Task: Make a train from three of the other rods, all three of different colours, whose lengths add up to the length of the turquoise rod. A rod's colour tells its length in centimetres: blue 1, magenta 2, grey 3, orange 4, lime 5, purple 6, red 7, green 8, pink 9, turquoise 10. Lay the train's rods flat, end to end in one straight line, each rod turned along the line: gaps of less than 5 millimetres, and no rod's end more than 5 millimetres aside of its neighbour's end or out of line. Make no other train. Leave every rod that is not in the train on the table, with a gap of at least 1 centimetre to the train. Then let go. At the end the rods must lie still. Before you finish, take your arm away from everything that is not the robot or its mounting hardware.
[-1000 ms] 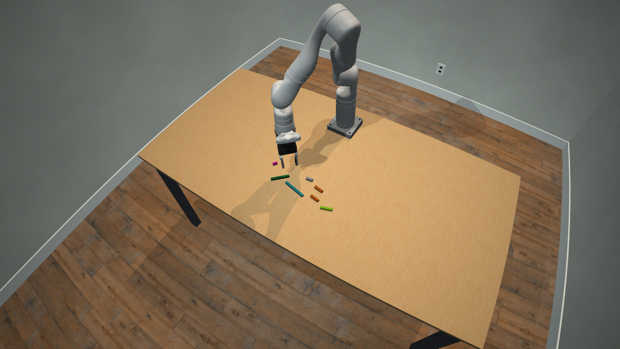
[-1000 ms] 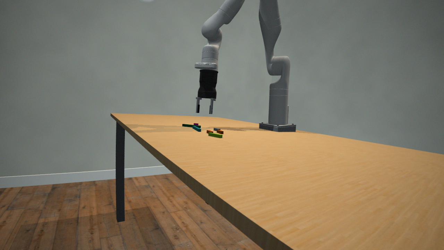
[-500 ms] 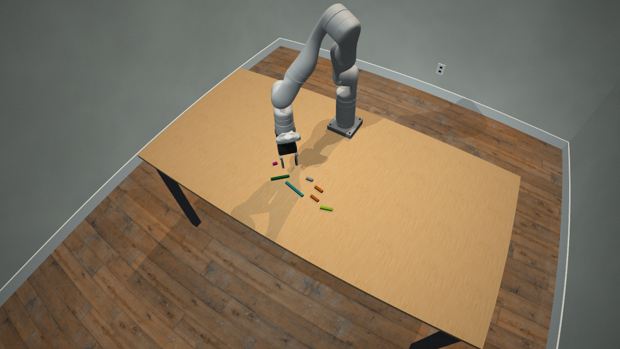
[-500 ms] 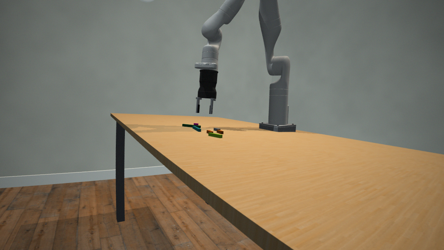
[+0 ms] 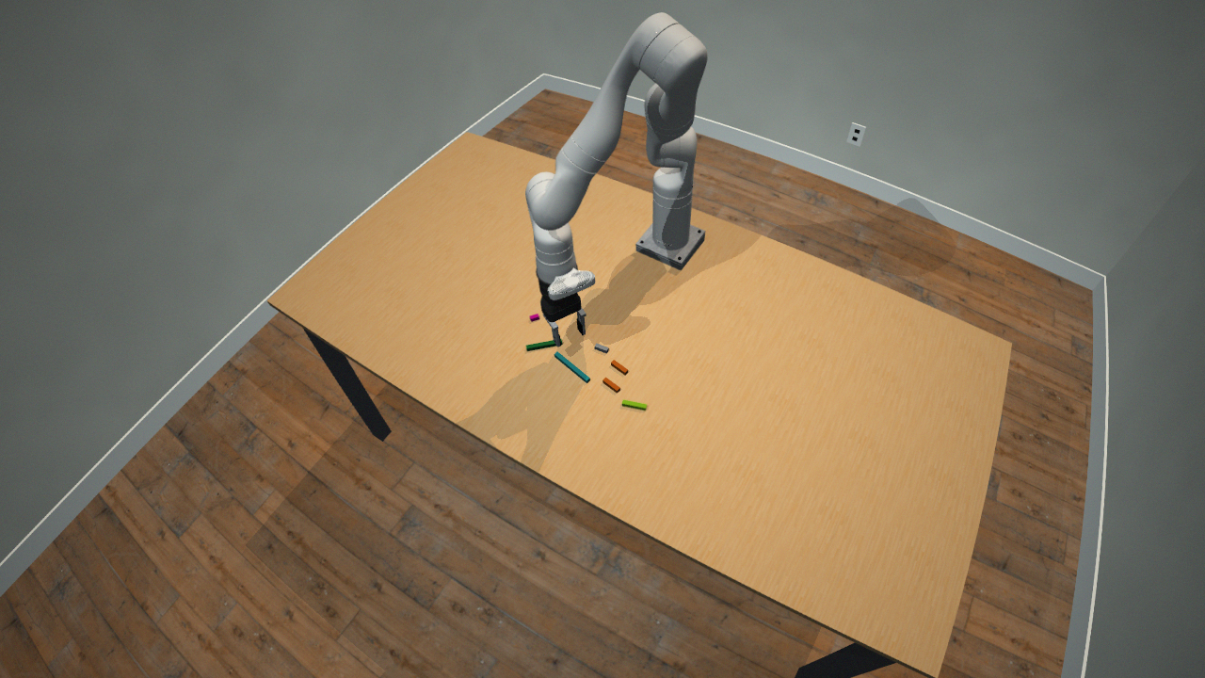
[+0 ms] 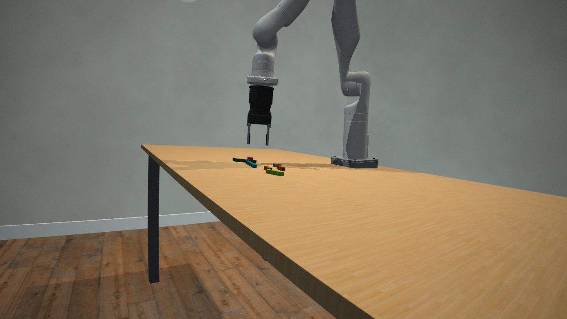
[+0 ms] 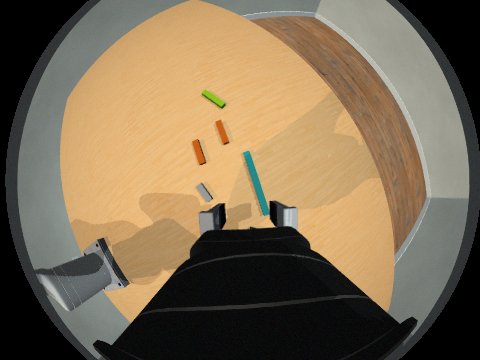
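Here's the tabletop (image 5: 758,421) (image 6: 356,222) (image 7: 125,115), and no train on it yet! The turquoise rod (image 5: 571,366) (image 6: 250,163) (image 7: 256,183), the length to match, lies in the left half. Just left and a touch farther is the green rod (image 5: 538,346) (image 6: 238,159) (image 7: 253,228), barely a sliver in the wrist view. Lime rod (image 5: 634,404) (image 6: 274,172) (image 7: 214,99)? Near and right of the group. Between it and the grey one sit two oranges, the nearer orange rod (image 5: 610,384) (image 6: 268,168) (image 7: 222,132) and the farther orange rod (image 5: 618,366) (image 6: 281,168) (image 7: 199,152). The grey rod (image 5: 602,347) (image 6: 277,165) (image 7: 204,192) is farther still, and the little magenta rod (image 5: 534,316) (image 6: 250,158) sits far left.

My call on the sum: lime, grey and magenta, five plus three plus two! All three are apart, so all the lining up looks left to do, with green and both oranges kept well out of it.

Now the arm (image 5: 589,164) (image 6: 266,31) (image 7: 80,280): arched high from its base at the far side, reaching left, wrist pointing down. The pincer (image 5: 569,338) (image 6: 257,144) (image 7: 247,211) hangs above the tabletop, released, fingers wide apart, nothing in its grasp!
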